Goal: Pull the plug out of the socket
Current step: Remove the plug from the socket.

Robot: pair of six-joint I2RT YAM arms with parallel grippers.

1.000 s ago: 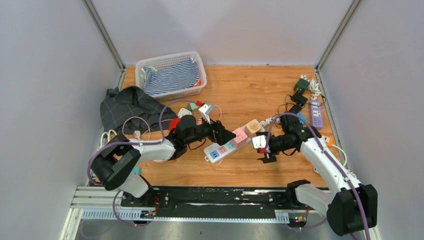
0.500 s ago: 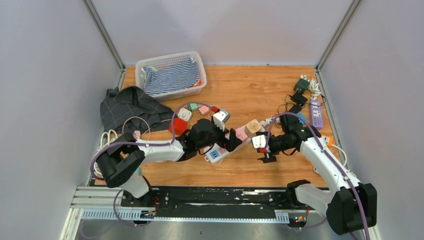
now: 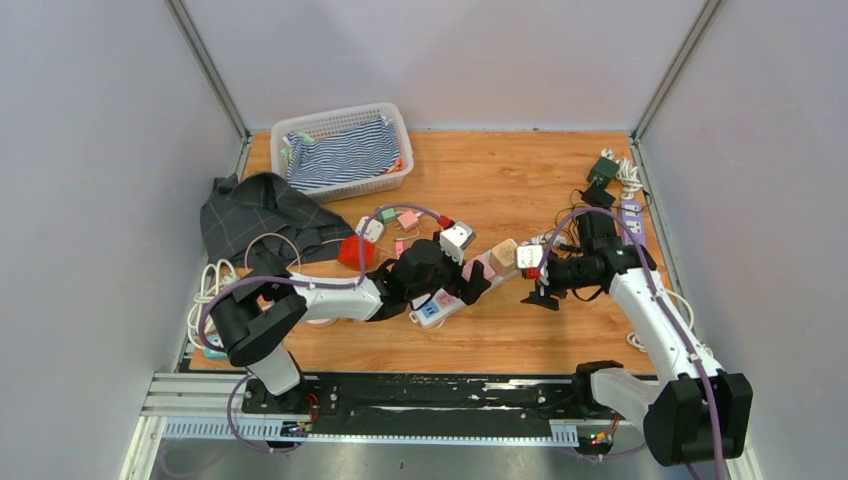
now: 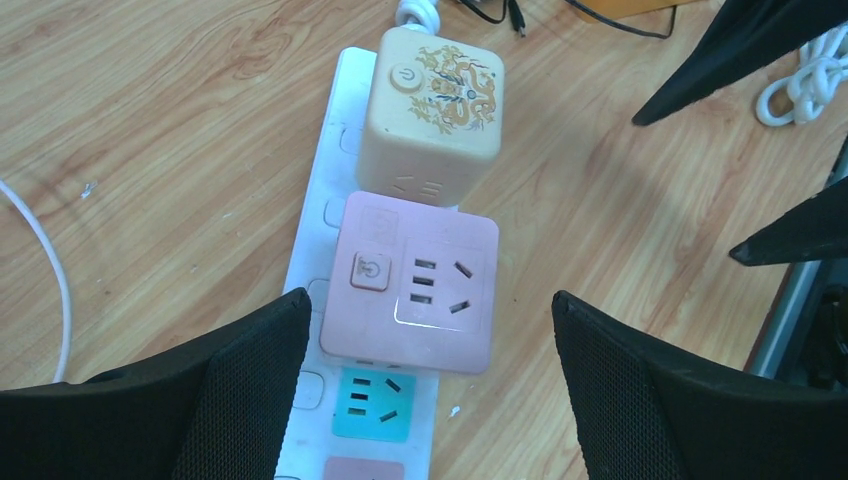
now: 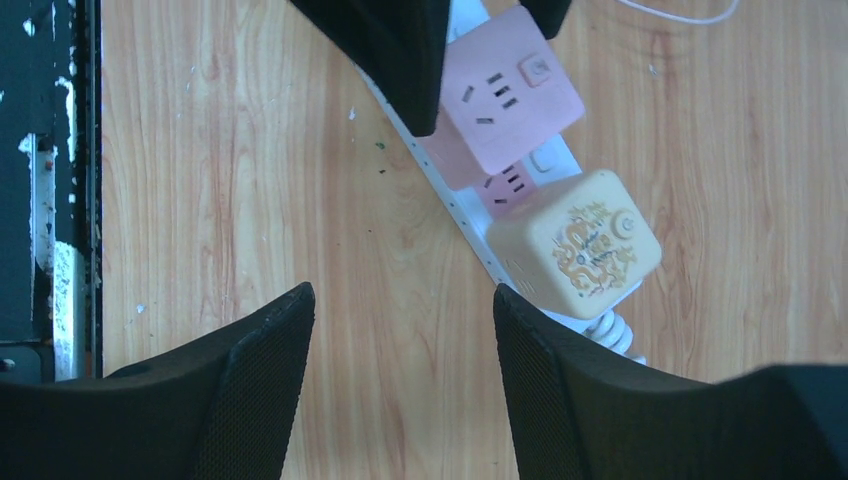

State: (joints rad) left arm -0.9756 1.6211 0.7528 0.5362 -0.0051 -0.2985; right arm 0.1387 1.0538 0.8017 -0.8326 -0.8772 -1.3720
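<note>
A white power strip, the socket [image 3: 432,308] [image 4: 315,250] [image 5: 468,220], lies diagonally at mid-table. Two blocks are plugged into it: a pink square plug [image 3: 481,268] [image 4: 440,260] [image 5: 510,85] and a cream cube plug with a gold ornament [image 3: 504,253] [image 4: 430,110] [image 5: 575,245]. My left gripper [image 3: 472,283] [image 4: 428,296] is open, its fingers on either side of the strip at the pink plug, not touching it. My right gripper [image 3: 532,285] [image 5: 401,289] is open over bare wood, just beside the cream cube, holding nothing.
A white basket [image 3: 392,120] with striped cloth stands at the back left, a grey garment [image 3: 260,215] beside it. Small adapters [image 3: 395,215] and a red item [image 3: 352,250] lie behind my left arm. A purple strip [image 3: 632,225] and black chargers [image 3: 600,175] sit at the right edge.
My left gripper has moved right and now straddles the strip at the pink plug. My right gripper has shifted back towards the cream cube and narrowed a little.
</note>
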